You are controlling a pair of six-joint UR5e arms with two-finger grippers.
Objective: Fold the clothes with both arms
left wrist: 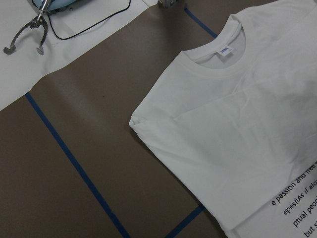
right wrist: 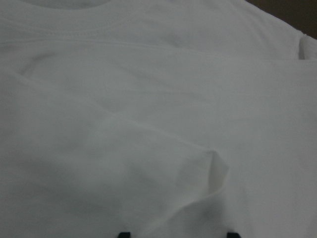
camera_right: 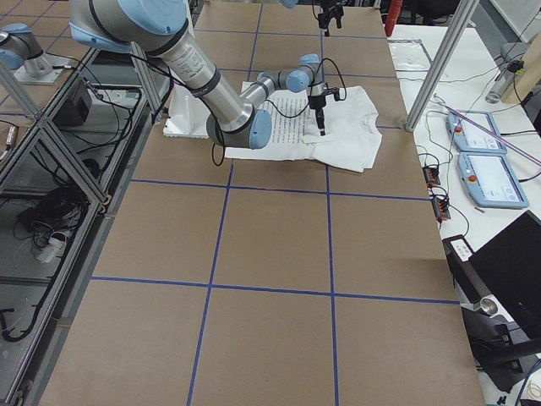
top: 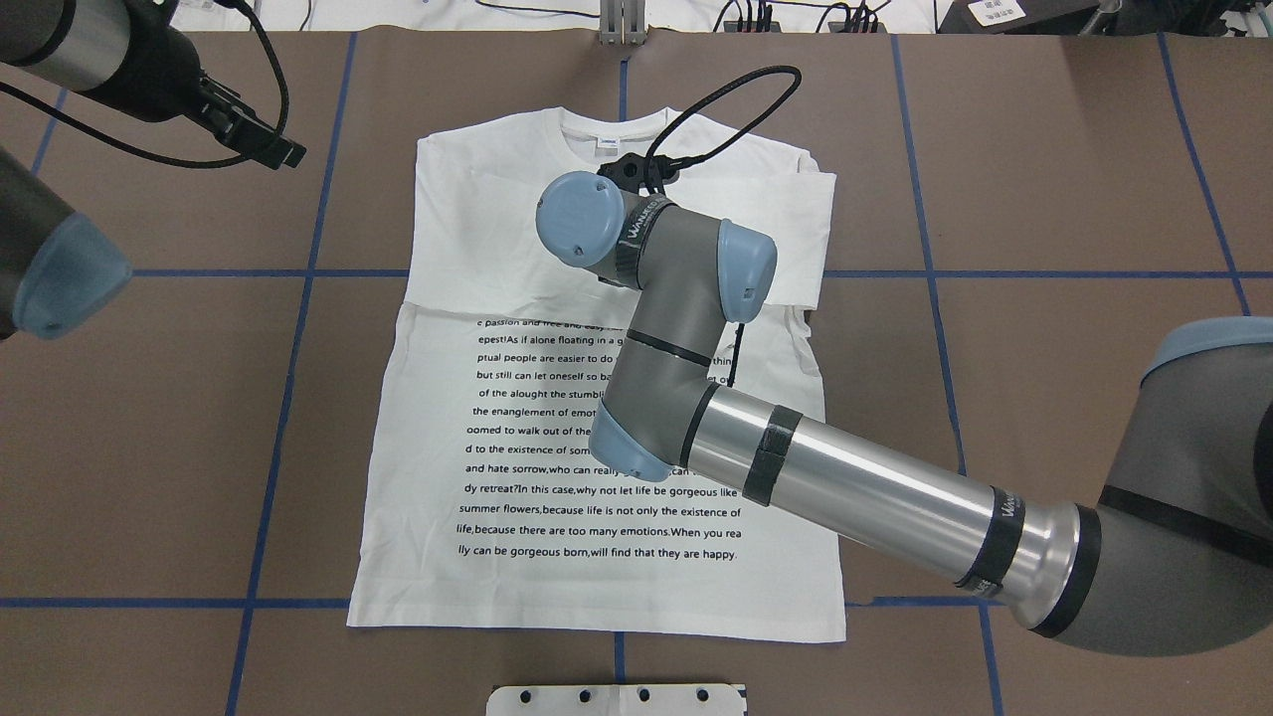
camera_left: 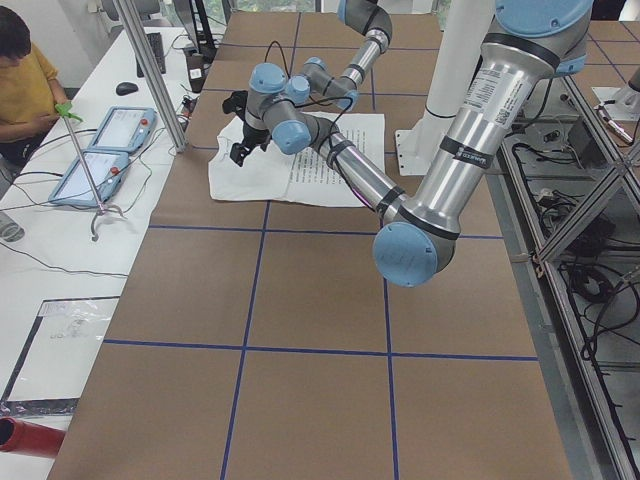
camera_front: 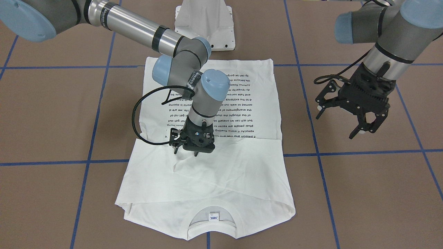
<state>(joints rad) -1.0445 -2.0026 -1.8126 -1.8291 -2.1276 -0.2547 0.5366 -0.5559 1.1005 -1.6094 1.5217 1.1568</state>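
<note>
The shirt [camera_front: 225,180] lies flat on the table [camera_front: 363,193]. It is soft and floppy, so pinch an edge. The right gripper [camera_front: 187,152] is low over it, spread apart. The left gripper [camera_front: 335,126] is spread too.

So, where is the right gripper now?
In the front-facing view the right gripper is down on the middle of the shirt, between the printed text and the collar.

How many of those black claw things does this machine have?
2. The black two-finger right gripper is down on the middle of the white long-sleeved T-shirt; the left gripper hangs open above the brown table beside the shirt.
</note>
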